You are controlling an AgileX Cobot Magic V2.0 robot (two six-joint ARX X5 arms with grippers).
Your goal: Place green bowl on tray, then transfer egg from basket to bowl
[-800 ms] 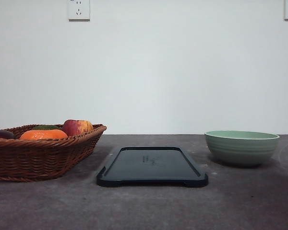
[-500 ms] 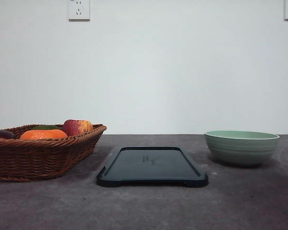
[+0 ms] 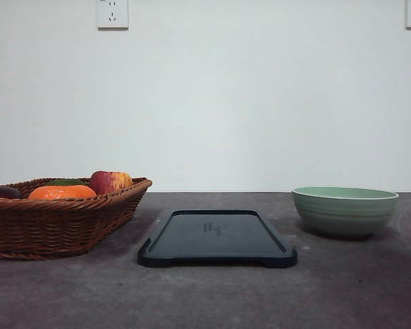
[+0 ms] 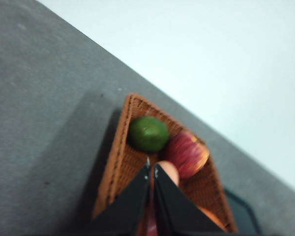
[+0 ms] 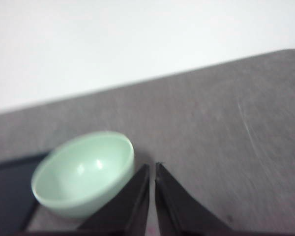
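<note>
The green bowl (image 3: 344,211) stands on the table right of the tray (image 3: 217,238), apart from it. At the left sits the wicker basket (image 3: 55,226). In the left wrist view my left gripper (image 4: 151,169) is shut and empty, held short of the basket (image 4: 119,167). The brownish egg (image 4: 169,172) peeks out just behind its fingertips. In the right wrist view my right gripper (image 5: 152,168) is shut and empty, held above the table beside the green bowl (image 5: 83,174). A corner of the tray (image 5: 10,196) lies beyond the bowl.
The basket also holds a red-yellow apple (image 3: 110,181), a flat orange item (image 3: 61,192), a green round fruit (image 4: 148,133) and a dark item (image 3: 1,193) at its far left. A white wall with outlets (image 3: 112,13) rises behind the grey table (image 3: 212,295).
</note>
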